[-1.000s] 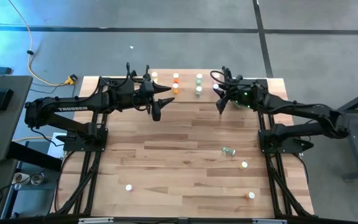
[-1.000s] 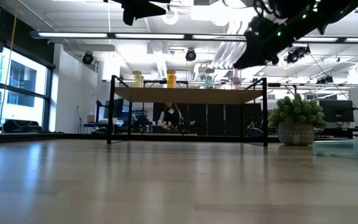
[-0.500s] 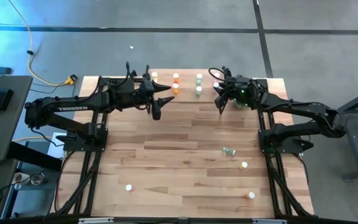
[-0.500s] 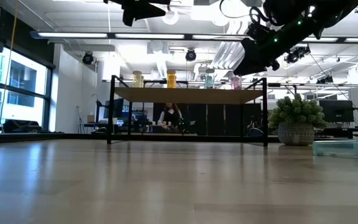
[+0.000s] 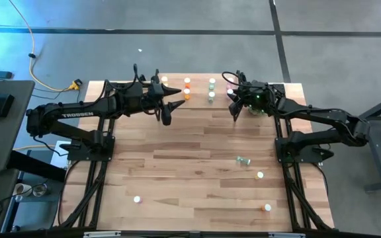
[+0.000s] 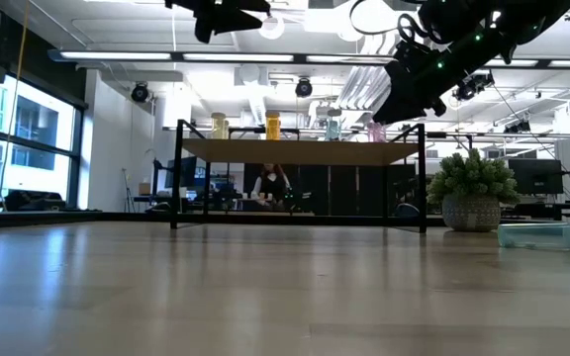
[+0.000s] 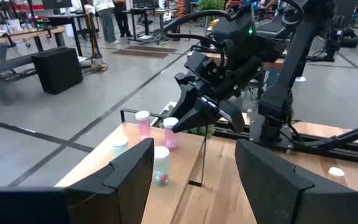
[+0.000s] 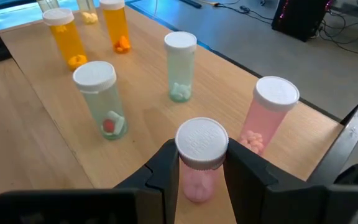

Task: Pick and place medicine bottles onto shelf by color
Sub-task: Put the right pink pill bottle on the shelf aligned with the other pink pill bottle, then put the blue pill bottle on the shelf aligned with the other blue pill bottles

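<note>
Surface point(image 5: 190, 152): wood planks, stray bottles point(image 5: 260, 175) scattered.
Room: grey floor point(image 5: 177, 46).
Left claw point(image 5: 167, 114): apart.
Right claw point(image 8: 202, 180): clamped on pink bottle point(image 8: 201, 158).

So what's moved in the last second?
The right gripper, shut on a pink bottle, lowered it slightly over the shelf, next to another pink bottle. The left gripper stayed open; loose bottles unmoved.
</note>
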